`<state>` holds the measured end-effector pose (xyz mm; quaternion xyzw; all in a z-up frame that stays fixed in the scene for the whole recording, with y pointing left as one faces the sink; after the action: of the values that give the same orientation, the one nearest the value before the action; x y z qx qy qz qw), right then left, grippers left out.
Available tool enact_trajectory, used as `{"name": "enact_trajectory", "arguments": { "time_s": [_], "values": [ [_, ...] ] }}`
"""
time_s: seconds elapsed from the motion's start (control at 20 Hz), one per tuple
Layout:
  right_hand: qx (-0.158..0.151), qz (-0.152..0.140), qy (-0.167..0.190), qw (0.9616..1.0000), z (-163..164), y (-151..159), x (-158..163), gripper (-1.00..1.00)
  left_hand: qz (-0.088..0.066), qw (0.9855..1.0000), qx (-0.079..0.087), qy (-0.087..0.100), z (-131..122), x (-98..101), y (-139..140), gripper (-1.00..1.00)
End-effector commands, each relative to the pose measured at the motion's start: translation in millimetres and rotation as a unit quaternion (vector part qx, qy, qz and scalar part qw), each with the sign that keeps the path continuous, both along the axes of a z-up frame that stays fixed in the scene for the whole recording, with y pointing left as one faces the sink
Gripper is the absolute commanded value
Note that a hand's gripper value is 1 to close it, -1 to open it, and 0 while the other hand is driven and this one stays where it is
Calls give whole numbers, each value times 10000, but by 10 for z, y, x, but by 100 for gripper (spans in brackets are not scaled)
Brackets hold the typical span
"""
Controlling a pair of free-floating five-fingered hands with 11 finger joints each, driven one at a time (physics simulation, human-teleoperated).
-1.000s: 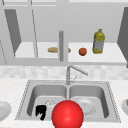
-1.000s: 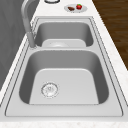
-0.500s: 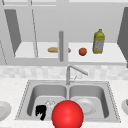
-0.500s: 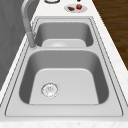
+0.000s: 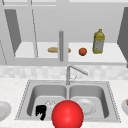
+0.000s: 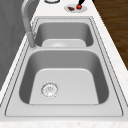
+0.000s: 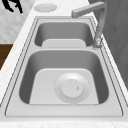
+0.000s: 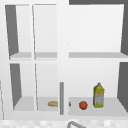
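Nothing in the front view has moved since the preceding frames: the left hand (image 5: 40, 111), finger state indeterminate, hangs at the sink's (image 5: 25, 100) front edge, the red ball (image 5: 67, 115) just to its right, apart.

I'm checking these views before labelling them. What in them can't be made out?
- Sink front rim, front view: hidden by a red ball.
- Bread, front view: partly behind the door edge.
- Left hand: too dark to read its fingers.
- Food on the plate, left side view: too small.
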<state>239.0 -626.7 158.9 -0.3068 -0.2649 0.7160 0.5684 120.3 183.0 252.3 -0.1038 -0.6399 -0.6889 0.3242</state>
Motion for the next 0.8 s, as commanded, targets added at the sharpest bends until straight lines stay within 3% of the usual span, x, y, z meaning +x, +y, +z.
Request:
{"name": "enact_trajectory", "arguments": {
  "time_s": [0.0,0.75],
  "values": [
    [112,-417,137,9990,31,39,51,-100,0,10000,0,0,0,0,0,0],
    [-124,-676,616,9957,169,30,161,-100,0,10000,0,0,0,0,0,0]
  ]
}}
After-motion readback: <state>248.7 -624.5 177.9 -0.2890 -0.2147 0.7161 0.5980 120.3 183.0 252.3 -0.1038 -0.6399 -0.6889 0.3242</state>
